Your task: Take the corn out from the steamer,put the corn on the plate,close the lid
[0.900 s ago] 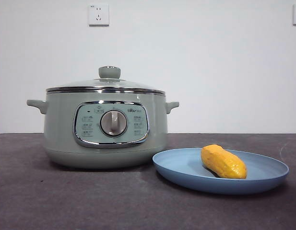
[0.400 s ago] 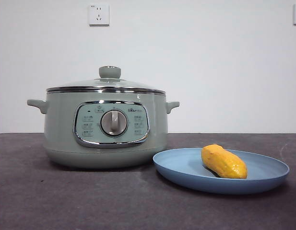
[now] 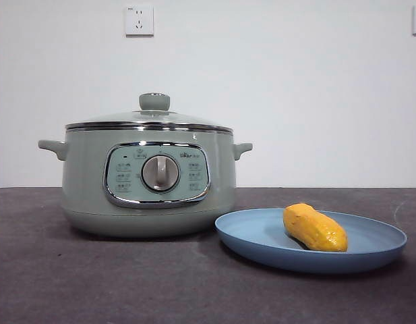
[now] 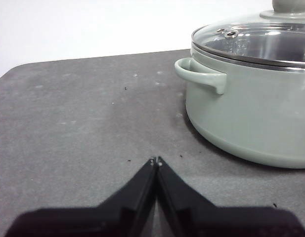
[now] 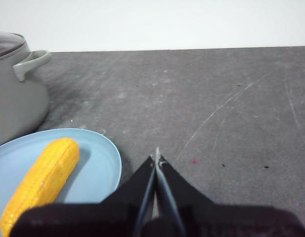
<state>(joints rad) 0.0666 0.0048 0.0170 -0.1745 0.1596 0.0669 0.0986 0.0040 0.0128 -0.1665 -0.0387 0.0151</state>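
The sage-green steamer (image 3: pixel 148 182) stands at the left of the front view, and the glass lid (image 3: pixel 148 118) with its green knob rests shut on it. To its right the yellow corn (image 3: pixel 314 227) lies on the light-blue plate (image 3: pixel 255 236). My left gripper (image 4: pixel 156 161) is shut and empty over bare table, beside the steamer (image 4: pixel 251 113) and its lid (image 4: pixel 256 42). Shut and empty too, my right gripper (image 5: pixel 157 159) sits beside the plate (image 5: pixel 95 173), close to the corn (image 5: pixel 43 180). Neither arm shows in the front view.
The dark grey table (image 3: pixel 93 283) runs under everything, scratched and speckled in the right wrist view. A white wall with a socket (image 3: pixel 139 21) stands behind. The steamer's side handle (image 4: pixel 199 75) juts toward my left gripper.
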